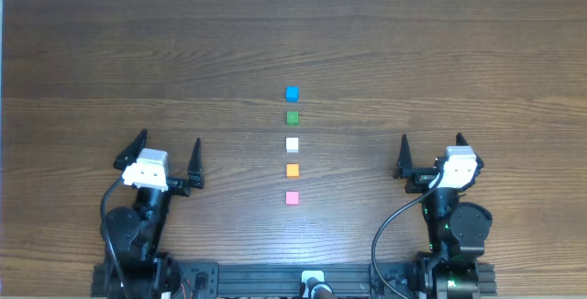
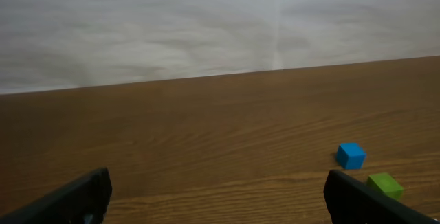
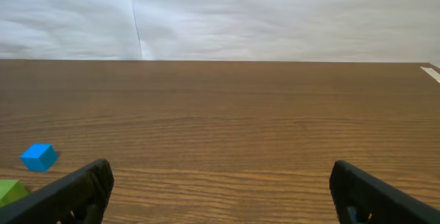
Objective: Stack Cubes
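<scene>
Five small cubes lie in a straight row down the middle of the wooden table: blue [image 1: 292, 94] farthest from the arms, then green [image 1: 293, 117], white [image 1: 293, 145], orange [image 1: 293, 170] and pink [image 1: 293, 197] nearest. None touches another. My left gripper [image 1: 168, 153] stands open, left of the row near the white and orange cubes. My right gripper [image 1: 431, 152] stands open on the opposite side. The blue cube [image 2: 350, 155] and green cube [image 2: 385, 184] appear in the left wrist view. In the right wrist view the blue cube [image 3: 38, 157] and the green cube [image 3: 9, 191] sit off to the side.
The wooden table [image 1: 293, 33] stretches wide and bare beyond the row. A white wall [image 2: 206, 25] rises behind the table's far edge. Both arm bases stand at the near edge on a black rail [image 1: 303, 279].
</scene>
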